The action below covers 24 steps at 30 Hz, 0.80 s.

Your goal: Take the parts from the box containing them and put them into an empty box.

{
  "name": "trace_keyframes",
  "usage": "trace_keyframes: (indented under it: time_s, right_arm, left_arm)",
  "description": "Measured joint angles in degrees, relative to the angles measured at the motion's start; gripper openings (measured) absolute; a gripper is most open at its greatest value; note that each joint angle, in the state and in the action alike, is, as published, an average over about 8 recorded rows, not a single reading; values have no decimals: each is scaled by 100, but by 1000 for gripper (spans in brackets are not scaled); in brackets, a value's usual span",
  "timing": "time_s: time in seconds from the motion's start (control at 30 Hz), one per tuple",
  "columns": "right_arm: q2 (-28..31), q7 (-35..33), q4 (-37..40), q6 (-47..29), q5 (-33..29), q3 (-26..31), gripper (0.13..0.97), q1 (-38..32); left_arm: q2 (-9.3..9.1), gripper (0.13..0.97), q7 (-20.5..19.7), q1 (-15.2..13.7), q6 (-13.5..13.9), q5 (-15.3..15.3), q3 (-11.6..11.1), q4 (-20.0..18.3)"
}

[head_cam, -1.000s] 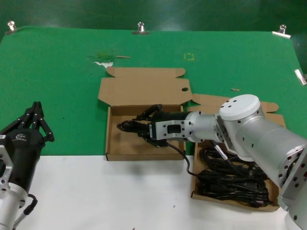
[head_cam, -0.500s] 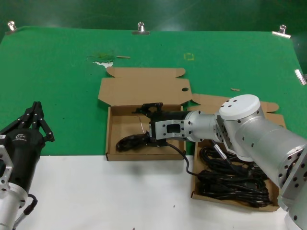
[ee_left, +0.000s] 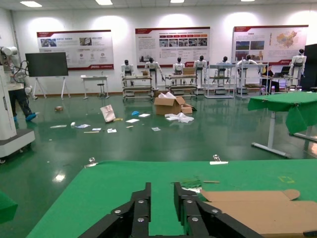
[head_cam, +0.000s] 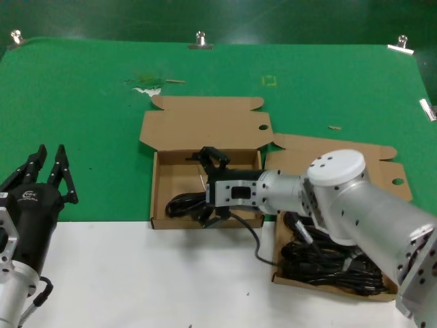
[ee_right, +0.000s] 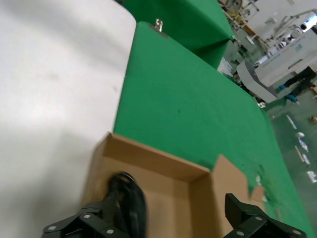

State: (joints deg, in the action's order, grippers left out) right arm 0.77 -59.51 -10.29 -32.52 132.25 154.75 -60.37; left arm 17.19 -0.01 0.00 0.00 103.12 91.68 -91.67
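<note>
Nearest the robot, held above the green cloth, the left tool (head_cam: 51, 160) is waiting idle at the left edge, its two black fingers spread slightly apart; the left wrist view shows a narrow gap between them.

Two open cardboard boxes are lying farther in, where the white strip meets the green cloth (head_cam: 82, 102). At the right, the box containing them (head_cam: 334, 147), partly hidden by the right arm, is holding a heap of the parts (head_cam: 328, 270); the coils are too tangled to count. Just left of it, the empty box (head_cam: 205, 123), the one with a small round hole (head_cam: 262, 127) in its raised lid flap, is now holding one coiled cable (head_cam: 181, 203), lying on the floor against the front wall toward the left corner.

The right tool (head_cam: 208, 188) is reaching into that box from the right, its fingers spread wide and gripping nothing; the right wrist view shows one finger (ee_right: 89, 223) beside the cable (ee_right: 126, 198) and the other well apart. Half a second ago the cable was hanging from this tool's lower finger; a second ago the tool was clamped on it. The left tool's fingers were pressed together then.

Three metal clips (head_cam: 200, 38) are pinning the cloth along the far edge.
</note>
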Motion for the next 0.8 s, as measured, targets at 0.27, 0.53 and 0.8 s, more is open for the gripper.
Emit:
trace_keyframes:
  time_s: [0.27, 0.53, 0.8]
  right_arm:
    - [163, 592, -808, 322, -289, -626, 817, 599]
    - [345, 1252, -1709, 683, -612, -1325, 897, 1268]
    - [529, 1918, -2621, 1047, -938, -2032, 952, 1945]
  left_arm:
    - [0, 306, 0, 0, 0, 0, 0, 0]
    - [0, 416, 0, 0, 0, 1, 0, 0]
    - [0, 590, 0, 0, 0, 1, 0, 0]
